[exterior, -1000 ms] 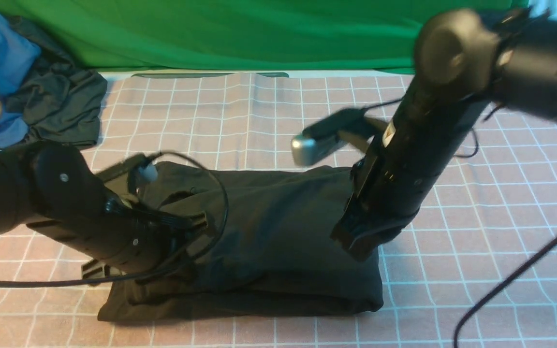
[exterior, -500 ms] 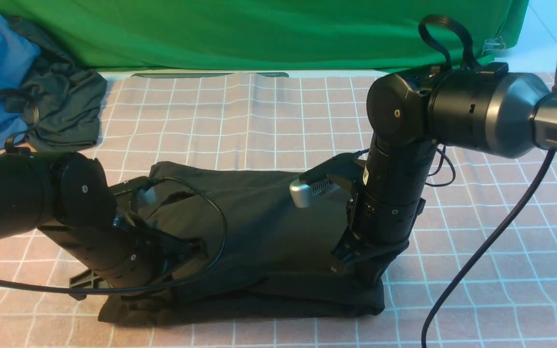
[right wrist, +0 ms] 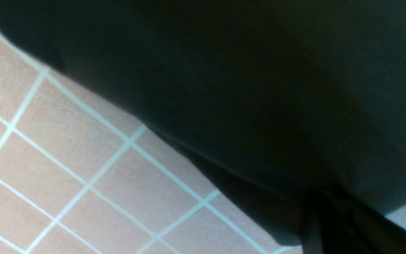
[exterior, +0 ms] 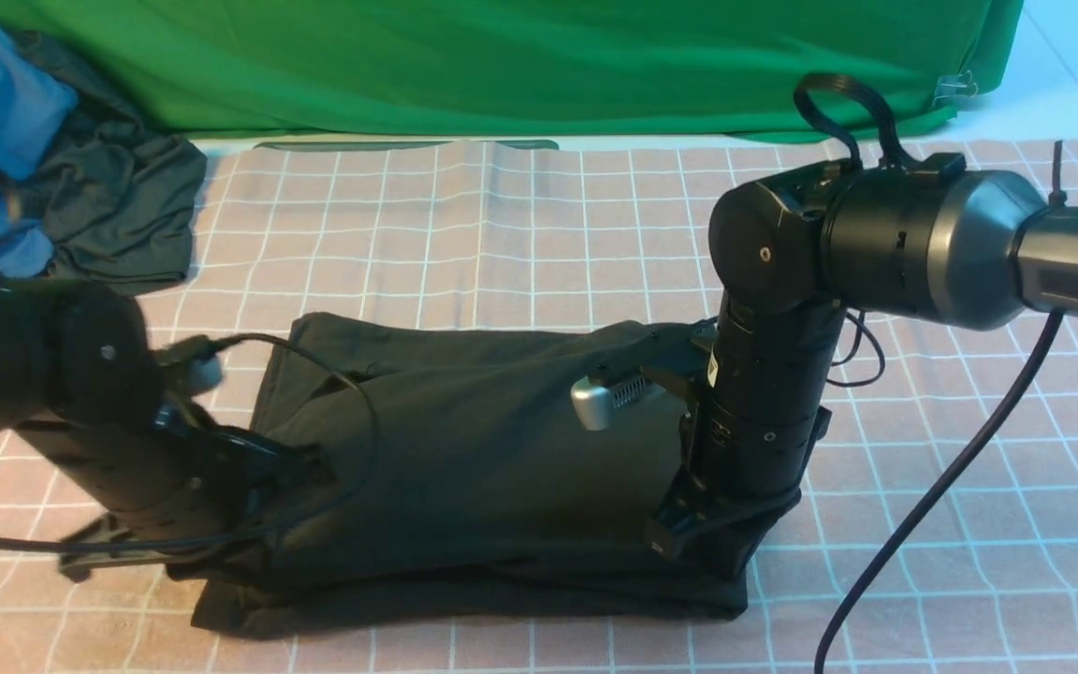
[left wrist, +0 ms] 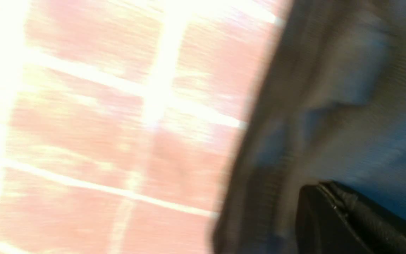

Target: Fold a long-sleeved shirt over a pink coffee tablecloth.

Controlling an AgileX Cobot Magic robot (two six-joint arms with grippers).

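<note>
Front view shows the folded black cotton long-sleeved shirt (exterior: 492,468) lying on the pinkish-brown white-gridded tablecloth (exterior: 539,234). Left end effector (exterior: 221,552) and right end effector (exterior: 717,548) each pinch its fabric, fully closed. Letters "Pi" mark the right arm.

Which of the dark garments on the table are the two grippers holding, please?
The long-sleeved shirt, folded at the centre of the pink coffee tablecloth; the smaller dark grey-green garment lies untouched at the far left.

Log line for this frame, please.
stage: mid-fold | left tool: shut on long-sleeved shirt | right tool: shut on long-sleeved shirt | surface: pink coffee tablecloth
</note>
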